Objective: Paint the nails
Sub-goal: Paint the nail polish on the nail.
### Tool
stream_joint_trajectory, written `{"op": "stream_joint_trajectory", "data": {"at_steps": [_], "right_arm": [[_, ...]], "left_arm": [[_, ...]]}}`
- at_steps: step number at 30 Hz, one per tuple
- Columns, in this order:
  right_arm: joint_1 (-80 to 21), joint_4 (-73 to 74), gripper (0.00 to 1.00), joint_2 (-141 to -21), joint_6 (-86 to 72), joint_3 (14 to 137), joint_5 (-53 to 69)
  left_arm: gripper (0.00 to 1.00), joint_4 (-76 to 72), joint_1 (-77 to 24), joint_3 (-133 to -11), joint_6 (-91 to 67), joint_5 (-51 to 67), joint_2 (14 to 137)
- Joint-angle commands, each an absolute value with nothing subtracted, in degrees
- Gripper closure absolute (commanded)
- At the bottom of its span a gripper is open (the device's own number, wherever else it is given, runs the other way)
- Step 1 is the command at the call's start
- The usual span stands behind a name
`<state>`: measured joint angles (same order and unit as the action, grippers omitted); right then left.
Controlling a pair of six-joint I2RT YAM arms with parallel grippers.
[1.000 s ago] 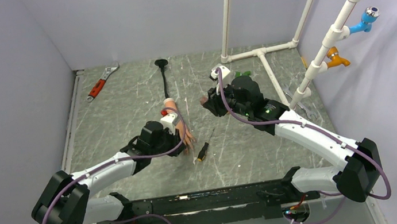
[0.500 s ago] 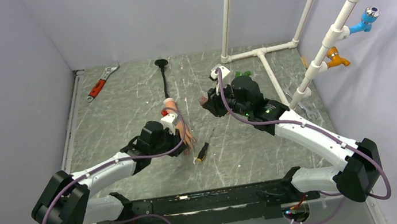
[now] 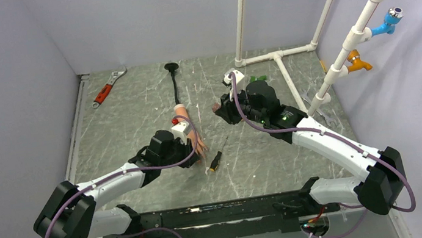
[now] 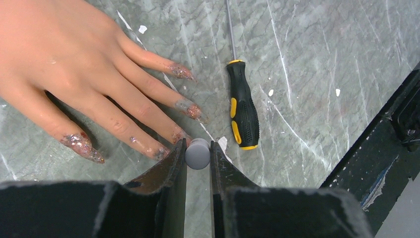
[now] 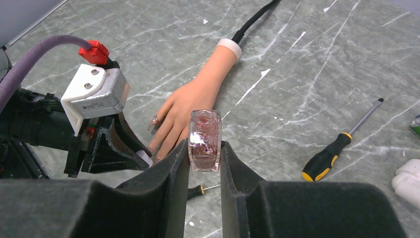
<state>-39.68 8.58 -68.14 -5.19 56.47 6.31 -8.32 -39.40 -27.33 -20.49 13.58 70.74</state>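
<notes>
Your left gripper [image 4: 197,154] is nearly closed, pinching a grey cap [image 4: 197,152]. The nails [image 4: 190,110], smeared with glitter, lie just ahead and left of its tips. The mannequin hand [image 4: 69,54] has its long axis running toward you, fingertips first. Your right gripper [image 5: 204,163] clamps the polish bottle [image 5: 204,134] upright, above those fingers. Nothing has visibly shifted over the last second. A screwdriver [image 4: 242,116] lies just right of the left tips, with the black frame [image 4: 391,124] farther right.
</notes>
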Motion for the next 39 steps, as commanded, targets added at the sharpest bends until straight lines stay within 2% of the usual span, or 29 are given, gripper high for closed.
{"op": "stream_joint_trajectory", "data": {"at_steps": [1,19,39], "right_arm": [[-39.5,6.42,1.0,-67.3,-5.89,56.51,6.68],[-39.51,6.72,1.0,-67.39,-5.88,56.52,6.5],[-39.55,6.93,1.0,-67.12,-5.8,56.44,6.5]], "left_arm": [[1.0,-9.04,-39.67,-28.43,-20.84,12.51,70.32],[1.0,-6.6,-39.67,-31.02,-19.27,8.66,70.91],[1.0,-7.17,-39.67,-30.15,-18.45,10.51,70.37]]}}
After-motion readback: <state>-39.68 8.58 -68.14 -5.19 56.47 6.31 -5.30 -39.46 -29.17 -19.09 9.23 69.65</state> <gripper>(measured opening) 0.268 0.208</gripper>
